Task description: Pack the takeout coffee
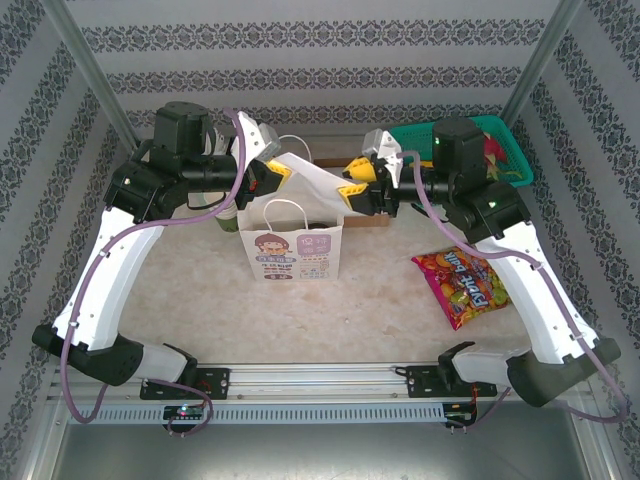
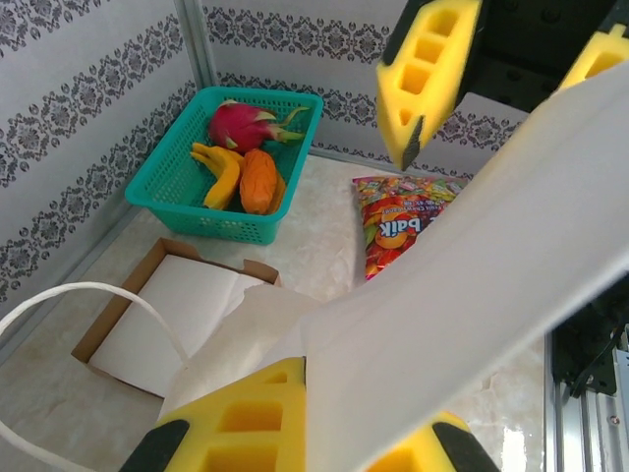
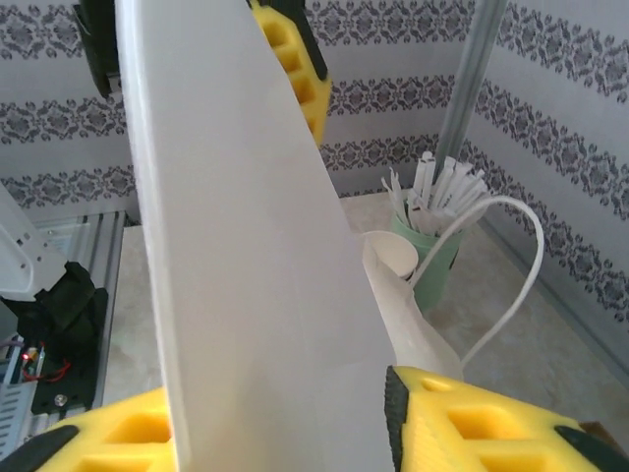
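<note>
The long links of the left arm (image 1: 100, 270) and the right arm (image 1: 545, 300) are being covered by smooth white shells, while the joints are being enclosed in rounded black housings. A lilac cable (image 1: 66, 375) is being run loosely along each arm, and small green lights are being shown on the upper housings. The black jaws are being faced with yellow pads (image 2: 246, 423), moulded with rectangular pockets and edged in black. Both black bases (image 1: 180, 372) are being carried on a slotted silver rail (image 1: 320, 405).

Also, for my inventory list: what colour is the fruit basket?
The basket is teal, clearest in the left wrist view.
</note>
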You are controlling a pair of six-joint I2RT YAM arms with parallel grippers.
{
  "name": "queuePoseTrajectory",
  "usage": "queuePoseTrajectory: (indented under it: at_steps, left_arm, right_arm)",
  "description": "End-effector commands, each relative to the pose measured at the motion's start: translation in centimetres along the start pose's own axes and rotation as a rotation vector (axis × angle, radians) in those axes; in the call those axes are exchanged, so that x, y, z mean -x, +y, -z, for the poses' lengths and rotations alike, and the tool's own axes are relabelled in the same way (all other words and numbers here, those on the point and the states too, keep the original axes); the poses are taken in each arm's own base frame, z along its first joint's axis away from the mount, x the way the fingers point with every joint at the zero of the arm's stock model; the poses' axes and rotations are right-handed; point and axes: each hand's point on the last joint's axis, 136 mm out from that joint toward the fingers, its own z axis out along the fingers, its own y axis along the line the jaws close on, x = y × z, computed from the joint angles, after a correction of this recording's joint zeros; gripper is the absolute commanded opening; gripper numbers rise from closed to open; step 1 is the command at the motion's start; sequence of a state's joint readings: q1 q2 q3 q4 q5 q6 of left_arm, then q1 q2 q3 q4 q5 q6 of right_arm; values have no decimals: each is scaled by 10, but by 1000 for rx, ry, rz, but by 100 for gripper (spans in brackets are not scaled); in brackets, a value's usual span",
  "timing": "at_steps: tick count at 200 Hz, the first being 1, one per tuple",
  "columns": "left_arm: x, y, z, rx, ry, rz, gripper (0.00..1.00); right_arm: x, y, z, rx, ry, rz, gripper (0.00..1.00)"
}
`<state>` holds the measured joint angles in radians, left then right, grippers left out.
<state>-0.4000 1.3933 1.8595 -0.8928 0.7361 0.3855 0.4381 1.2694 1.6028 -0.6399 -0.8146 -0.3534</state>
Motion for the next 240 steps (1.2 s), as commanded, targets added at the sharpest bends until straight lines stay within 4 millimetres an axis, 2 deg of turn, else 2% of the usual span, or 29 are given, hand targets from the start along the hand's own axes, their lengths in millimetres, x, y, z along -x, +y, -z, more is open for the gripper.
queuePoseTrajectory:
  at_steps: [1, 39, 55, 76, 84, 95, 110, 126, 143, 153, 165, 178, 209, 228, 240]
  left_arm:
    - [6, -7, 5, -14, -5, -11, 1]
    - [9, -6, 10, -7, -14, -9, 2]
    - [8, 1, 12, 36, -15, 7, 4]
    - [7, 11, 18, 105, -38, 19, 17]
    - [6, 14, 21, 137, -46, 23, 26]
    - [6, 22, 27, 206, -63, 45, 27]
    - [9, 34, 40, 322, -106, 115, 38]
    - [12, 29, 55, 361, -179, 161, 56]
    - [10, 22, 70, 394, -233, 187, 64]
    - [6, 25, 80, 457, -260, 225, 73]
    - [-4, 43, 97, 602, -281, 316, 88]
    - [-23, 64, 119, 793, -283, 450, 100]
    - [-75, 90, 156, 1132, -202, 603, 100]
    - [-91, 95, 168, 1238, -161, 618, 100]
    - [-97, 96, 169, 1262, -143, 618, 100]
  right_arm:
    - [6, 13, -2, 57, 12, 60, 30]
    - [14, 18, -3, 83, 38, 94, 8]
    - [16, 17, -2, 84, 61, 111, 1]
    - [15, 9, -4, 68, 102, 115, 0]
    - [15, 6, -5, 58, 116, 112, 0]
    - [16, 1, -6, 49, 136, 103, 0]
    - [17, -2, -8, 48, 159, 95, 0]
    - [16, -3, -11, 61, 181, 102, 0]
    - [14, -5, -13, 69, 200, 112, 0]
    - [16, -5, -15, 79, 210, 111, 0]
    - [14, -5, -18, 98, 229, 109, 0]
    - [12, -2, -23, 124, 252, 119, 0]
    - [7, 2, -37, 138, 299, 126, 0]
    - [0, 2, -44, 116, 350, 118, 0]
    - [-5, -2, -47, 80, 393, 106, 0]
